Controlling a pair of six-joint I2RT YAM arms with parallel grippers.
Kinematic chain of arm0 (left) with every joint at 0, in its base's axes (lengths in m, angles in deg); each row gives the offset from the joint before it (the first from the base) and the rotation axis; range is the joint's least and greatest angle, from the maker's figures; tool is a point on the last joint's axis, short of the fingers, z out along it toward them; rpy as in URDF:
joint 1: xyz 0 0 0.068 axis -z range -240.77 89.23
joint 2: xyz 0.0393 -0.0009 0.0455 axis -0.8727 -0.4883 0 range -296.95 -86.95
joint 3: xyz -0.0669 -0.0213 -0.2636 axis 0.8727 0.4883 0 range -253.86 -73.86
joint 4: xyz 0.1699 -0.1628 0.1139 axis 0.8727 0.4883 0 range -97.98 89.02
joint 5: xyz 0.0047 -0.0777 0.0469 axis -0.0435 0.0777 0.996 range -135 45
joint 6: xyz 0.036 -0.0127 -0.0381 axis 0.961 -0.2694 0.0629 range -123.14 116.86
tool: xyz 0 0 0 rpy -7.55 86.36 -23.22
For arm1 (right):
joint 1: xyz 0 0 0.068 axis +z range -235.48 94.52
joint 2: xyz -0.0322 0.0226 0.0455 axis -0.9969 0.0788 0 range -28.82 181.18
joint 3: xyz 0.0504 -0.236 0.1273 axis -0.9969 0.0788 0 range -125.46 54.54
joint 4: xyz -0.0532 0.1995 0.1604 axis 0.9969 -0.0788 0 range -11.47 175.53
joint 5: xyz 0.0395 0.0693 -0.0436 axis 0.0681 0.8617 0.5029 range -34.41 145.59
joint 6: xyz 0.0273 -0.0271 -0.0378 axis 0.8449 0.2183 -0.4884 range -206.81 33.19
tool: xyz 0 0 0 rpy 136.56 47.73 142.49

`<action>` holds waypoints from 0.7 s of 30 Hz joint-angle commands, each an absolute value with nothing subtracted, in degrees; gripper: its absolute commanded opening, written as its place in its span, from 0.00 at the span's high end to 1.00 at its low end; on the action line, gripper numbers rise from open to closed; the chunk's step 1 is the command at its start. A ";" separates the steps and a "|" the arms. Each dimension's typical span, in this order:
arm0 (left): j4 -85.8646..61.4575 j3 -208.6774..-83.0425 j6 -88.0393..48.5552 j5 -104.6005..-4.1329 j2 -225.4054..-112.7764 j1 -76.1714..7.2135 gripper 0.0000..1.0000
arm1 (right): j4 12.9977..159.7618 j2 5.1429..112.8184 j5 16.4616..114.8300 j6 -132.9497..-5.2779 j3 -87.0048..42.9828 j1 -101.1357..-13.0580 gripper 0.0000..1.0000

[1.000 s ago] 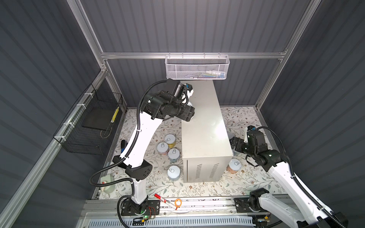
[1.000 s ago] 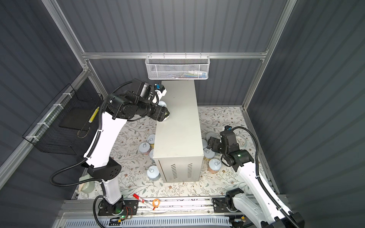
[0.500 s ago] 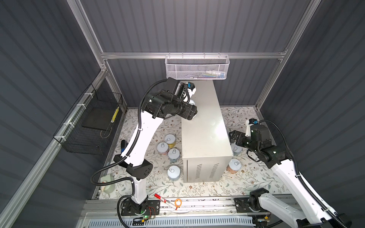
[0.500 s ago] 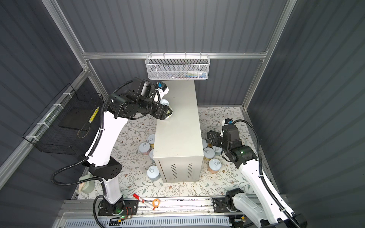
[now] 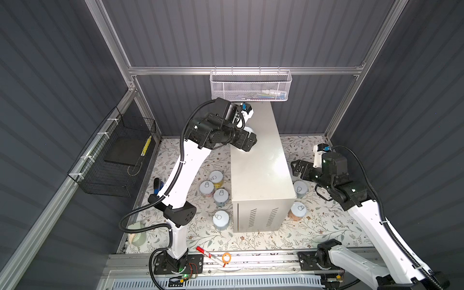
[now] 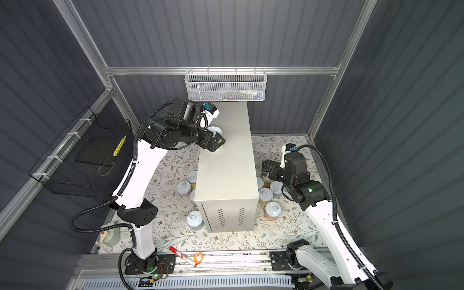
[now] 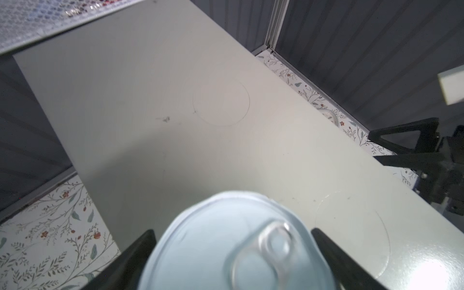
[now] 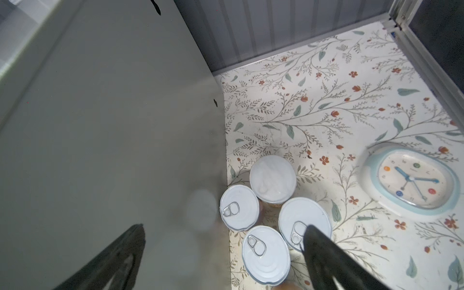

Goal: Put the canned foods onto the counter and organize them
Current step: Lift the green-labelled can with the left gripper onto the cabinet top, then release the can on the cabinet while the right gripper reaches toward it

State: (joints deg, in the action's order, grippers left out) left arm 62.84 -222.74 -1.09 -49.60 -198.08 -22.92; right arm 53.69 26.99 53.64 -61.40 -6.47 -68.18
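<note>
This seems to be a robotics lab test cell, not a home: grey ribbed panels [image 5: 238, 32] in an aluminium frame [image 5: 175, 70] enclose a left arm [image 5: 188, 175] and right arm [image 5: 371, 223] bolted to a base rail [image 5: 263, 261]. Props dress it: a floral sheet [image 5: 313, 233], a white mesh basket [image 5: 251, 86], and a clock [image 8: 411, 180] off to the right of the right gripper's [image 8: 224, 226] jaws.

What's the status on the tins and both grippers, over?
Left gripper open around silver pull-tab tin standing on cream metal box counter. Right gripper open above four more tins on floral surface. No obstruction seen.
</note>
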 commanded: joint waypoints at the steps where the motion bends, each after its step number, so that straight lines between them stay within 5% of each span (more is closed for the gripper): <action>1: 58.93 -221.90 0.55 -50.05 -197.03 -22.62 0.00 | 52.04 27.12 53.77 -63.38 -9.38 -67.81 0.01; 16: 45.87 -212.88 -0.64 -36.32 -184.31 -22.71 0.00 | 47.74 25.83 53.39 -68.82 -23.25 -63.02 0.12; 21: 37.38 -201.27 -0.19 -33.36 -176.59 -22.71 0.00 | 47.60 27.79 52.61 -71.10 -27.98 -57.28 0.15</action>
State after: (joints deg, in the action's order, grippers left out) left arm 43.11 -206.17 -0.70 -36.81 -179.55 -22.92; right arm 48.62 26.82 52.96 -68.49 -25.86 -59.59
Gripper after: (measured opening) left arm 0.994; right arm 0.849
